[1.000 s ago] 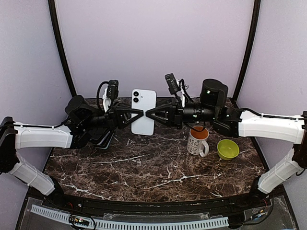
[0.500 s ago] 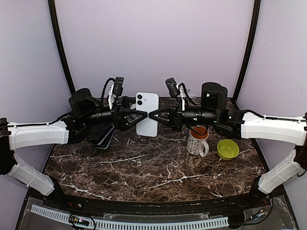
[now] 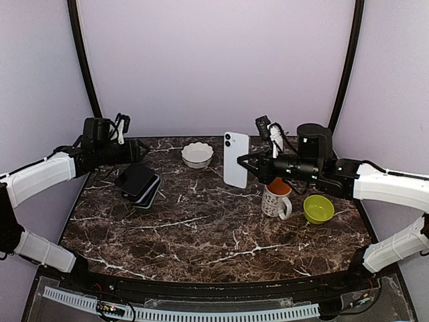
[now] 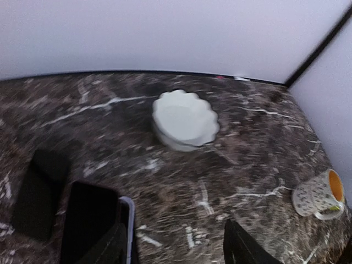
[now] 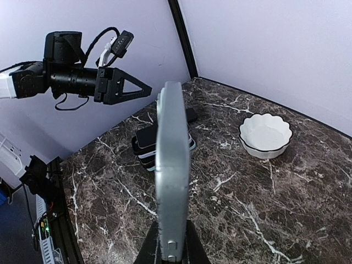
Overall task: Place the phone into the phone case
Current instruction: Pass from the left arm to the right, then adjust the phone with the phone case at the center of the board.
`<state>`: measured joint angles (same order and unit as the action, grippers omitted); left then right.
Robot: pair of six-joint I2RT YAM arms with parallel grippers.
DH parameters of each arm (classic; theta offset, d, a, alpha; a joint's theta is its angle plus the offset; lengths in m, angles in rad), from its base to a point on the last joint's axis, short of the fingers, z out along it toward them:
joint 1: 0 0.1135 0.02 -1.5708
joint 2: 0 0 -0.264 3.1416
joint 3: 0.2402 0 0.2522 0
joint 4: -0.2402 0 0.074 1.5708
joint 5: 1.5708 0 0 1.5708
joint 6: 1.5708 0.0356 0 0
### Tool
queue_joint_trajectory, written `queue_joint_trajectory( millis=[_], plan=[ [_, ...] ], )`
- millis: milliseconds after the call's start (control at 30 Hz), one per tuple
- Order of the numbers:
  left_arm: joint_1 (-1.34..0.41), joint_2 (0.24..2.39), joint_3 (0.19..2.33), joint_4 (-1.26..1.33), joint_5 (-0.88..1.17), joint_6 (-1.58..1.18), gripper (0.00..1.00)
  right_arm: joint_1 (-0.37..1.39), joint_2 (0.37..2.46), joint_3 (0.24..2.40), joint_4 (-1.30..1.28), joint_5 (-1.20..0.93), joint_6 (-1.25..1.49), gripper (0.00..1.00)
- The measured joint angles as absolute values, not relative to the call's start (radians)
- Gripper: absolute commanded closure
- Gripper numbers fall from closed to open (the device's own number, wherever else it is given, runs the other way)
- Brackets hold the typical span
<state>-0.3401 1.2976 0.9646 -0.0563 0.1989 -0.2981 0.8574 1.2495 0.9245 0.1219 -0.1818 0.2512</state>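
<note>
White phone [image 3: 236, 159] is held upright, clear of the worktop [image 3: 201, 228], with the right gripper [image 3: 247, 166] closed on one edge. The left gripper [image 3: 139, 151] is spread wide and empty, poised over the dark phone case [image 3: 137, 181] at far left. Step in hand: transfer. The next move likely calls for lowering the left gripper to pick up the case.

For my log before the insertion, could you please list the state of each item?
Phone: upright, off the table, uncased.
Right hand: shut on the phone.
Left hand: open, empty.
Case stack: resting on table.
White bowl: upright, empty.
Mug: upright.
Green bowl: upright, empty.
</note>
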Motion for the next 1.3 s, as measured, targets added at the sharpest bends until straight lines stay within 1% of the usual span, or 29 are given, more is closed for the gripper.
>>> queue_joint_trajectory(
  millis=[67, 100, 167, 200, 267, 333, 433, 500, 533, 700, 967, 1033, 1300],
  plan=[
    [-0.258, 1.297, 0.918, -0.09, 0.153, -0.341, 0.57, 0.857, 1.25, 0.916, 0.107, -0.174, 0.244, 1.0],
    [-0.223, 1.296, 0.884, -0.094, 0.142, -0.361, 0.57, 0.857, 1.249, 0.908, 0.103, -0.166, 0.241, 1.0],
    [-0.171, 1.297, 0.812, -0.104, 0.134, -0.409, 0.45, 0.857, 1.249, 0.896, 0.096, -0.159, 0.236, 1.0],
    [-0.15, 1.3, 0.778, -0.104, 0.138, -0.432, 0.36, 0.857, 1.249, 0.89, 0.09, -0.157, 0.235, 1.0],
    [-0.119, 1.318, 0.737, -0.094, 0.153, -0.468, 0.26, 0.857, 1.249, 0.883, 0.078, -0.156, 0.23, 1.0],
    [-0.096, 1.356, 0.724, -0.068, 0.176, -0.496, 0.19, 0.857, 1.249, 0.883, 0.065, -0.157, 0.224, 1.0],
    [-0.07, 1.412, 0.727, -0.015, 0.209, -0.508, 0.15, 0.857, 1.249, 0.882, 0.056, -0.157, 0.217, 1.0],
    [-0.058, 1.446, 0.742, 0.002, 0.23, -0.503, 0.15, 0.857, 1.246, 0.878, 0.054, -0.157, 0.216, 1.0],
    [-0.054, 1.465, 0.754, 0.007, 0.239, -0.5, 0.17, 0.857, 1.242, 0.875, 0.051, -0.157, 0.214, 1.0],
    [-0.036, 1.53, 0.785, 0.037, 0.296, -0.482, 0.34, 0.857, 1.232, 0.867, 0.051, -0.157, 0.213, 1.0],
    [-0.031, 1.538, 0.786, 0.043, 0.4, -0.474, 0.47, 0.857, 1.232, 0.867, 0.047, -0.157, 0.2, 1.0],
    [-0.031, 1.537, 0.786, 0.043, 0.423, -0.472, 0.47, 0.857, 1.232, 0.867, 0.047, -0.157, 0.199, 1.0],
    [-0.068, 1.537, 0.831, -0.053, 0.418, -0.383, 0.38, 0.857, 1.234, 0.867, 0.043, -0.161, 0.198, 1.0]
  ],
)
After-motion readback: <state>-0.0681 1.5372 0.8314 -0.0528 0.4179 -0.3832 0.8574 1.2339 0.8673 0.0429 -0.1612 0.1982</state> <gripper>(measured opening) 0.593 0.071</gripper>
